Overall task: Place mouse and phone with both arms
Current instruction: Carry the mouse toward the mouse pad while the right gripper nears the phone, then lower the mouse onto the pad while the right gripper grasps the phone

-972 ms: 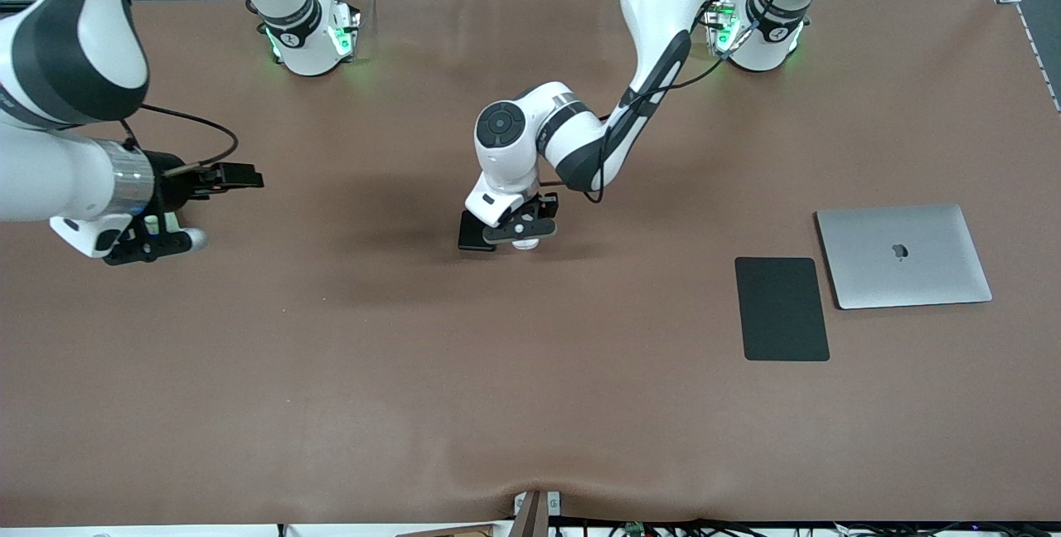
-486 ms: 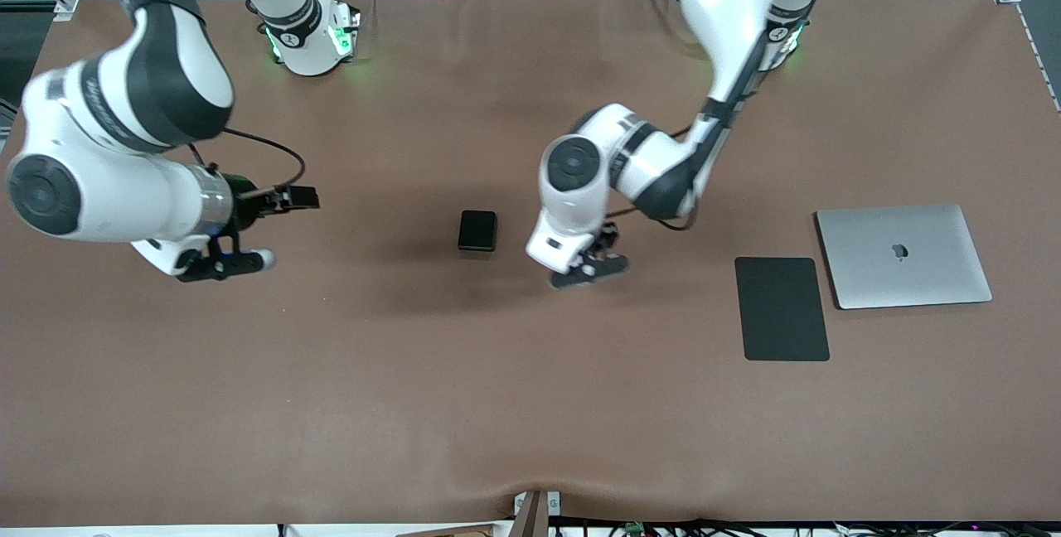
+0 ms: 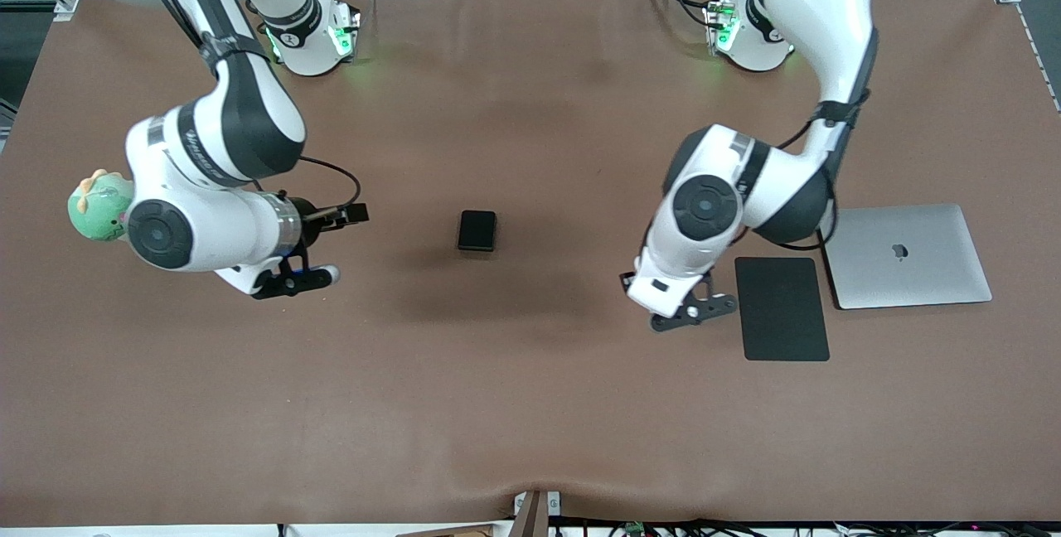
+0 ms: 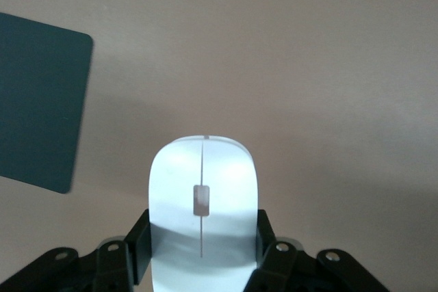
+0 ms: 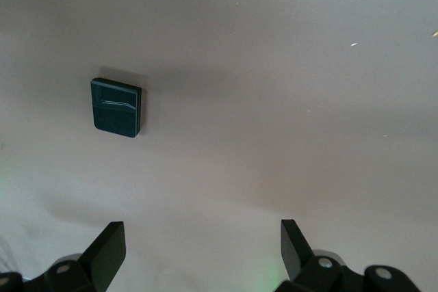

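While the left gripper [image 4: 203, 264] hung over bare table just beside the mouse pad [image 3: 782, 308], its jaws clamped the mouse [image 4: 203, 210] by its two sides near the middle, though it might tip or slip on release. Nearer the table's middle lay the phone [image 3: 477, 230], untouched; the right gripper [image 5: 203, 247], fully spread and empty, could nudge it if it descended off-centre.
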Robot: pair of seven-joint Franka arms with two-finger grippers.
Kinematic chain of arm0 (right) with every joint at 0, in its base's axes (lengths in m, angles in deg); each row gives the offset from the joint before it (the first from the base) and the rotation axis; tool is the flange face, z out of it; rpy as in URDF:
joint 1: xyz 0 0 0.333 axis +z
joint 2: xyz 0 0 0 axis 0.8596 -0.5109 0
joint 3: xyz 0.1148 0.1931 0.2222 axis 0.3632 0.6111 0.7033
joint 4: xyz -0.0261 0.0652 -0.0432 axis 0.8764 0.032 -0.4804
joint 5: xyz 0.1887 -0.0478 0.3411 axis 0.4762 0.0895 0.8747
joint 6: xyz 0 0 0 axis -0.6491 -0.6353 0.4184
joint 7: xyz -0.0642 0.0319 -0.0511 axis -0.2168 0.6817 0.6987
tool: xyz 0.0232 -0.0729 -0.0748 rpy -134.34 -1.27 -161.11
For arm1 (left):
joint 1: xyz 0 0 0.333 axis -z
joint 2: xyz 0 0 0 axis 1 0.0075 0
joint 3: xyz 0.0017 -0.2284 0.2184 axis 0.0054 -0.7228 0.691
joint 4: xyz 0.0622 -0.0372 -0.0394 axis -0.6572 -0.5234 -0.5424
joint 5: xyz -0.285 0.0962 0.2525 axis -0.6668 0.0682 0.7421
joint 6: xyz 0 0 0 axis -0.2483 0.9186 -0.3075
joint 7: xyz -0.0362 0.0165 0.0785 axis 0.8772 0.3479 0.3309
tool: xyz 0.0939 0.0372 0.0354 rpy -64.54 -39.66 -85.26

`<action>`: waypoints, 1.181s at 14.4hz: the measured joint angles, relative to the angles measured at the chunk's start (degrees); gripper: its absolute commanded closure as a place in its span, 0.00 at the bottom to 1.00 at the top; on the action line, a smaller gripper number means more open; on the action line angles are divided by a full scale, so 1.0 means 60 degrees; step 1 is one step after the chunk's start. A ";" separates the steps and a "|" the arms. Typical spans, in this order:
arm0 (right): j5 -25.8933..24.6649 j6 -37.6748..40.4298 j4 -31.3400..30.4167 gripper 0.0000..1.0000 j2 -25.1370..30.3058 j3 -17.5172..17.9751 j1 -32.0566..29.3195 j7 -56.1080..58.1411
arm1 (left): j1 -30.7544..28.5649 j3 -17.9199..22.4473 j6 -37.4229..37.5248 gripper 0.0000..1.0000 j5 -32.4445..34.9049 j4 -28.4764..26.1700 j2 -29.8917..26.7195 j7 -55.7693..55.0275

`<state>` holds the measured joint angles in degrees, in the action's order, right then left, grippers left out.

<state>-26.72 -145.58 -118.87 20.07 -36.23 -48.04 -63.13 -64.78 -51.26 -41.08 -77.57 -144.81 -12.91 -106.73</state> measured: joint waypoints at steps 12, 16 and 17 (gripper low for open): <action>0.0012 -0.2132 -0.0089 0.00 -0.1496 0.0005 0.1539 -0.1464 | -0.1919 0.0003 0.0116 1.00 -0.0206 -0.0740 -0.0374 0.3803; 0.0013 -0.3283 -0.0279 0.00 -0.1950 0.0005 0.1839 -0.1791 | -0.2776 0.0011 0.0055 1.00 -0.0207 -0.1178 -0.0365 0.5485; 0.0013 -0.3506 -0.0306 0.00 -0.2056 0.0006 0.1942 -0.1925 | -0.2990 0.0012 -0.0106 1.00 -0.0207 -0.1326 -0.0349 0.5825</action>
<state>-26.64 -166.62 -120.71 7.74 -36.19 -36.39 -74.67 -82.72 -51.19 -41.71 -78.81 -152.76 -15.00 -71.78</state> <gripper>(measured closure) 0.000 0.392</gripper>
